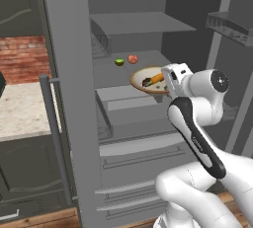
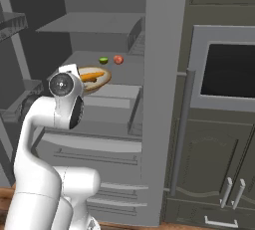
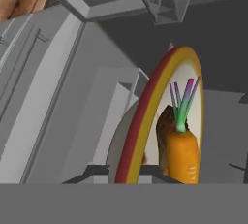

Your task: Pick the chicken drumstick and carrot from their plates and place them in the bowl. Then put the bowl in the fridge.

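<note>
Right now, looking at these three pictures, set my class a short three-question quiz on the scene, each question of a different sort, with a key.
1. True or false: the carrot lies in the bowl.
2. Multiple choice: the bowl is A) on the kitchen counter, B) inside the open fridge, over a shelf, C) on the floor.
3. Fill in: beyond the bowl on the fridge shelf sit a red fruit and a small ____ one.

Key: 1 true. 2 B. 3 green.
</note>
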